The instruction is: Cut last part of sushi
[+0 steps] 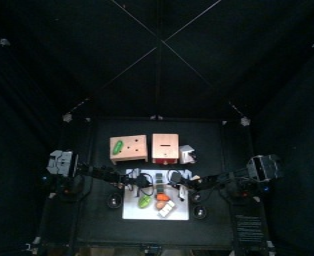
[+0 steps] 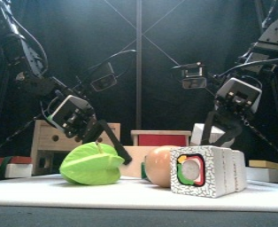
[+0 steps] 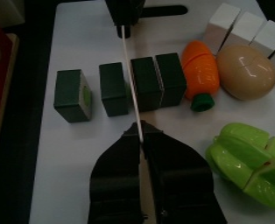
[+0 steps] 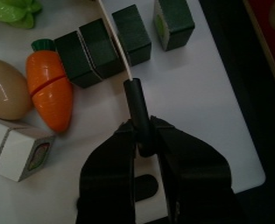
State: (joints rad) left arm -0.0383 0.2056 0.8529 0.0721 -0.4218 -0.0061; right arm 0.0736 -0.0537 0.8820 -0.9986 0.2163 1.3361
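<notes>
Four dark green sushi pieces [image 3: 114, 87] are seen in a row on the white board [image 3: 58, 175], approx. mid-board. Two stand apart at one end; the other two are touching each other, next to the carrot [image 3: 199, 74]. One knife [image 4: 134, 96] is held by its black handle in the right gripper [image 4: 137, 127], fingers clamped tight round it. The pale blade is laid across the row betw. the 2nd and 3rd piece, i.e. at the edge of the joined pair. The left gripper [image 3: 137, 131] is held just beside the row at the blade's far end, fingers pressed nearly together w/ only a thin slit left. Nothing is clearly gripped there, and contact w/ the blade tip can't be told. Also counted on the board: 1 egg [image 3: 248, 70], 1 green leafy veg [image 3: 251, 157] and several white blocks, the end one w/ a rice-roll face [image 2: 206, 170].
</notes>
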